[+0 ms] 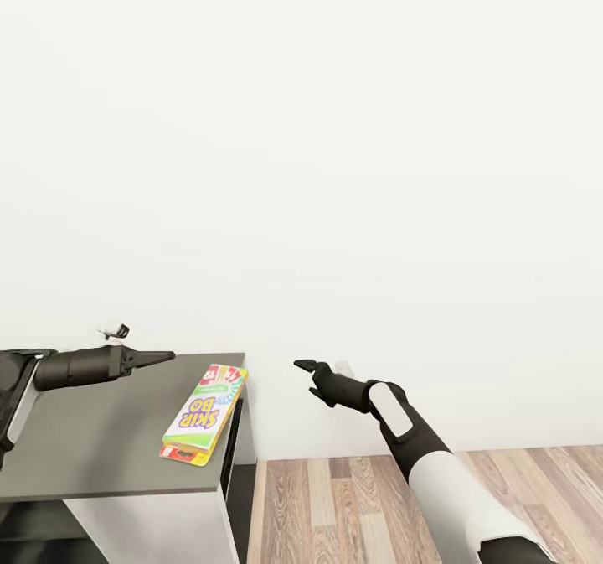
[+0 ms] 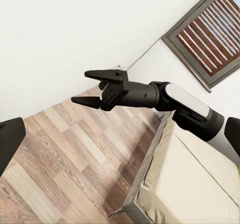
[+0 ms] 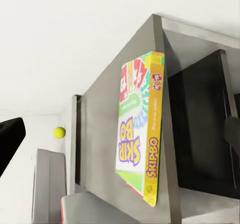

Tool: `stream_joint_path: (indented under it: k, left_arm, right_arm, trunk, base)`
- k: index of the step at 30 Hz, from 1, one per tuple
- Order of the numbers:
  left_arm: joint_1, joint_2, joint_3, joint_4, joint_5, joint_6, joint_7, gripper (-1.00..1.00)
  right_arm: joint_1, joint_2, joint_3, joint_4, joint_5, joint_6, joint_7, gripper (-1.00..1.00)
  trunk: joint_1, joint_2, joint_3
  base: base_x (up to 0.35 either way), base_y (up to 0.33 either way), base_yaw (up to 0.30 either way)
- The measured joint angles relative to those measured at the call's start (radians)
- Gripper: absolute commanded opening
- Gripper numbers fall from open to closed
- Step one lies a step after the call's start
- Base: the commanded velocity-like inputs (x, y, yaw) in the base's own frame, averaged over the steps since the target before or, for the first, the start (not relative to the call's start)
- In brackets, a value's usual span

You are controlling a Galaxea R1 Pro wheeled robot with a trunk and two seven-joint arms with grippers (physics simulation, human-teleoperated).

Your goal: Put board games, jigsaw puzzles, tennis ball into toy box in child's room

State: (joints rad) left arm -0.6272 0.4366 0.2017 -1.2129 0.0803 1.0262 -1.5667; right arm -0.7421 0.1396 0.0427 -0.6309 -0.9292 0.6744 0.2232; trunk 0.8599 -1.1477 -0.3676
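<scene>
A yellow-red board game [image 1: 205, 414] lies flat on the dark-topped cabinet [image 1: 92, 447] near its right edge — a pickup looks next, calling for a gripper brought down over the box. The right gripper [image 2: 98, 88] hangs open, moderately spread, holding nothing. The left gripper [image 1: 159, 355] hovers over the cabinet — its opening I cannot tell.

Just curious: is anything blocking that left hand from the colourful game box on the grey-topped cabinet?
Nothing visible. The left hand hovers over the cabinet top, and only bare grey surface separates it from the board game near the cabinet's edge.
</scene>
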Motion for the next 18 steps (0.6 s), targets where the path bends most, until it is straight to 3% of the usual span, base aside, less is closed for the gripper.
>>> stream_joint_path:
  k: [6,18]
  left_arm:
    - [0.001,-0.001,-0.001,-0.002,0.0,0.0,0.0,1.0]
    - [0.002,0.0,-0.001,-0.002,0.0,-0.003,0.0,1.0]
  right_arm:
    - [0.0,-0.003,0.004,-0.001,0.01,-0.003,0.106,1.0]
    - [0.002,-0.006,0.004,-0.001,0.014,-0.004,0.133,1.0]
  trunk:
    - [0.023,-0.042,-0.019]
    - [0.069,-0.126,-0.056]
  base:
    - [0.0,0.0,0.0]
    - [0.0,0.0,0.0]
